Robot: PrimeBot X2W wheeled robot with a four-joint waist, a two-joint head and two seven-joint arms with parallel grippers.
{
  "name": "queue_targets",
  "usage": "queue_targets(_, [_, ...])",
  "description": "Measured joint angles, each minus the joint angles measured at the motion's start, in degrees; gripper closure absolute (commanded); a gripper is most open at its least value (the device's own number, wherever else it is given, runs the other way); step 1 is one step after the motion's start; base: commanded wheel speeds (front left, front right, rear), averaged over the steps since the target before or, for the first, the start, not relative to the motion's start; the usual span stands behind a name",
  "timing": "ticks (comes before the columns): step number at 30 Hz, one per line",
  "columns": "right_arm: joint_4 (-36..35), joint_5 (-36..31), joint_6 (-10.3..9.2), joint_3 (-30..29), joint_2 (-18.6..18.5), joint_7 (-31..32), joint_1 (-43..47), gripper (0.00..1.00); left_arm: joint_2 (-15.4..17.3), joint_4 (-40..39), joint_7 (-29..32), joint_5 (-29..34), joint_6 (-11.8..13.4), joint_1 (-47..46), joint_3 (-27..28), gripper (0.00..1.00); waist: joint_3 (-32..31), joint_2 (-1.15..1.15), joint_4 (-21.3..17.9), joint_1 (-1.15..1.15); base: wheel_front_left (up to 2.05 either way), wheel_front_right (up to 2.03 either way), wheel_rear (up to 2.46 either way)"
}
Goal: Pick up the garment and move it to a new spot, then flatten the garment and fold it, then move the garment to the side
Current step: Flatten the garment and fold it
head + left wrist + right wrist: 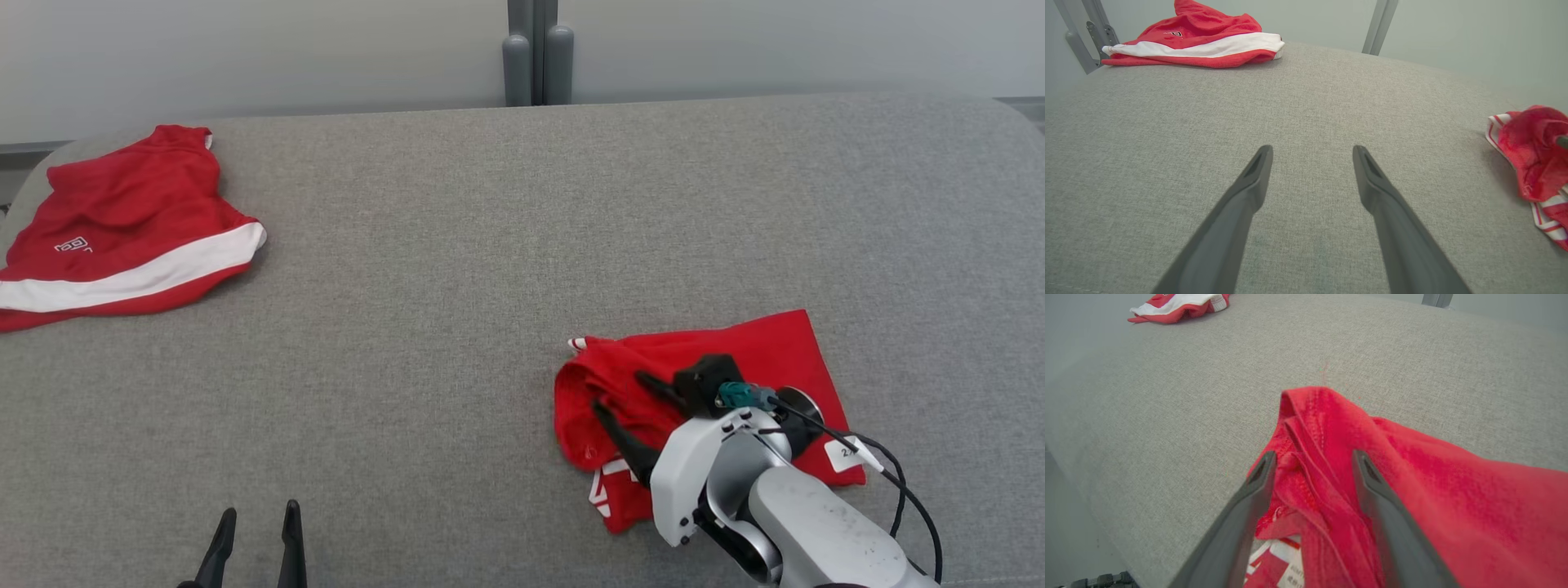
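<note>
R claw [1313, 455] spread open astride folded red garment [759, 351], 4 o'clock on grey tabletop [490, 245]; L claw [257, 514] open, 7 o'clock; 2nd garment [122, 212], 10 o'clock.

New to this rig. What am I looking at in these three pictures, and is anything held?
A two-armed robot works at a grey fabric-covered surface. The head picture looks down from above; the other two look along each arm's two dark fingers. The left tool is open over bare surface. The right tool is open too, its fingers straddling a bunched edge of the folded red garment, not pinching it. A second red garment with a white stripe lies far left. Nothing is held.
</note>
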Motion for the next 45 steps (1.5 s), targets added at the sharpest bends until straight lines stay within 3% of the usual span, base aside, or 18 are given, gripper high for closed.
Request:
queue_targets(6, [-7.7, 0.7, 0.01, -2.0, -2.4, 1.1, 1.4, 0.0, -0.2, -0.2, 0.0, -0.4, 0.0, -0.1, 0.7, 0.0, 0.7, 0.0, -0.4, 0.0, 0.0, 0.0, 0.0])
queue_targets(9, [-14.6, 1.0, 0.03, -7.4, -3.5, -0.3, 4.6, 0.0, -0.2, -0.6, 0.0, -0.4, 0.0, 0.0, 1.4, 0.0, 1.2, 0.0, -1.0, 0.0, 0.0, 0.0, 0.0])
queue_targets(12, [-19.5, -2.5, 0.03, -15.5, -4.0, -5.8, 7.3, 0.0, -0.3, -1.0, 0.0, -0.3, 0.0, -0.1, 1.5, 0.0, 1.8, 0.0, -1.6, 0.0, 0.0, 0.0, 0.0])
queue_targets(13, [-19.9, -4.7, 0.01, -18.1, -3.7, -8.6, 8.2, 0.36, -0.3, -1.2, 0.0, -0.3, 0.0, -0.1, 1.4, 0.0, 2.1, 0.0, -1.8, 0.0, 0.0, 0.0, 0.0])
queue_targets(14, [-19.6, -8.2, 0.01, -20.3, -3.8, -11.5, 9.1, 1.0, -0.3, -1.3, 0.0, -0.3, 0.0, -0.3, 1.1, 0.0, 2.5, 0.0, -2.0, 0.0, 0.0, 0.0, 0.0])
queue_targets(18, [-15.7, -16.6, 0.02, -27.3, 0.6, -16.8, 13.7, 1.0, -0.2, -1.3, 0.0, 0.0, 0.0, -1.9, -0.2, 0.0, 3.8, 0.0, -2.1, 0.0, 0.0, 0.0, 0.0])
queue_targets(20, [-17.7, -19.8, -0.01, -30.1, 4.0, -16.9, 15.3, 1.0, 0.0, -1.1, 0.0, 0.1, 0.0, -2.4, -0.9, 0.0, 4.4, 0.0, -1.9, 0.0, 0.0, 0.0, 0.0])
queue_targets(23, [-19.7, -23.2, 0.02, -31.4, 6.4, -17.0, 16.8, 1.0, 0.4, -0.9, 0.0, 0.1, 0.0, -2.5, -1.4, 0.0, 5.2, 0.0, -1.7, 0.0, 0.0, 0.0, 0.0])
queue_targets(33, [-16.5, -26.0, 0.02, -33.7, 7.7, -17.0, 16.5, 1.0, 1.1, -0.9, 0.0, 0.1, 0.0, -4.4, -2.2, 0.0, 7.9, 0.0, -0.5, 0.0, 0.0, 0.0, 0.0])
queue_targets(39, [-11.7, -27.5, 0.02, -32.7, 7.7, -17.0, 14.4, 1.0, 1.0, -0.9, 0.0, 0.2, 0.0, -5.9, -3.0, 0.0, 10.5, 0.0, 1.4, 0.0, 0.0, 0.0, 0.0])
queue_targets(45, [-12.7, -28.2, 0.02, -29.6, 7.8, -17.0, 13.4, 1.0, 0.9, -0.9, 0.0, 0.4, 0.0, -6.5, -3.0, 0.0, 11.6, 0.0, 2.2, 0.0, 0.0, 0.0, 0.0])
